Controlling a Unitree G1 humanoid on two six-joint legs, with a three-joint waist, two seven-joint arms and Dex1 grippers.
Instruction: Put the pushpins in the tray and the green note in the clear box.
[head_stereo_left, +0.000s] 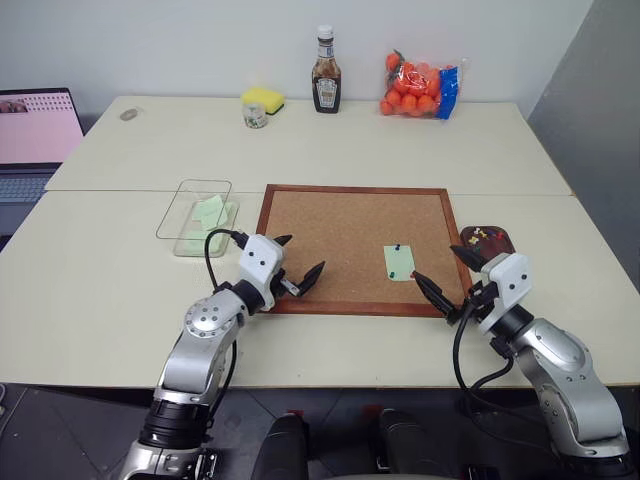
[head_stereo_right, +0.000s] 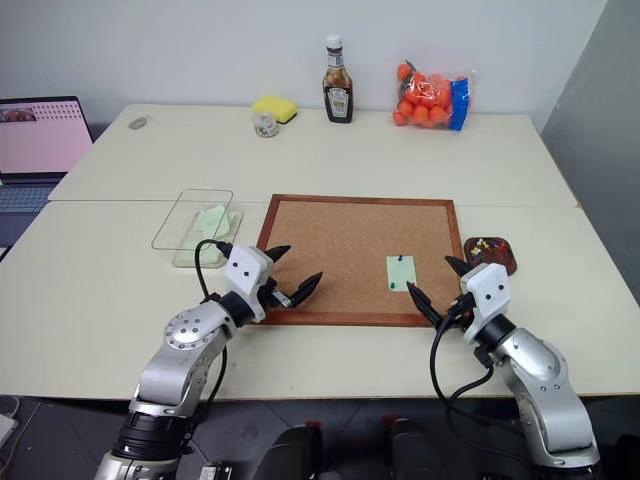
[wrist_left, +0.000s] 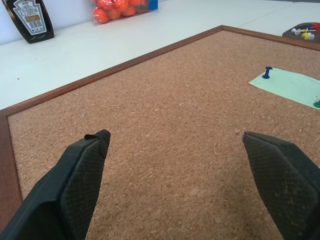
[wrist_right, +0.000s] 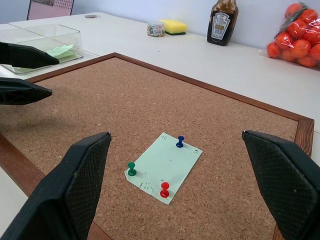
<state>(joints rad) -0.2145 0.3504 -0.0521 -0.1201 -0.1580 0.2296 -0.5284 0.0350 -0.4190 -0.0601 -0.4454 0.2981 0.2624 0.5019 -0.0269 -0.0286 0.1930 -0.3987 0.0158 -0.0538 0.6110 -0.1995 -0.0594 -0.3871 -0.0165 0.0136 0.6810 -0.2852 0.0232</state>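
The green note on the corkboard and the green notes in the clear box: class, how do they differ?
The green note lies flat on the corkboard, held by blue, green and red pushpins; the green notes in the clear box lie loose, unpinned, overlapping. One sits in front of the right gripper; the others, beyond the left gripper. Both are pale mint paper.

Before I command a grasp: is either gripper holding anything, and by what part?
Nothing is held. The left gripper and right gripper both hang open above the wood-framed corkboard.
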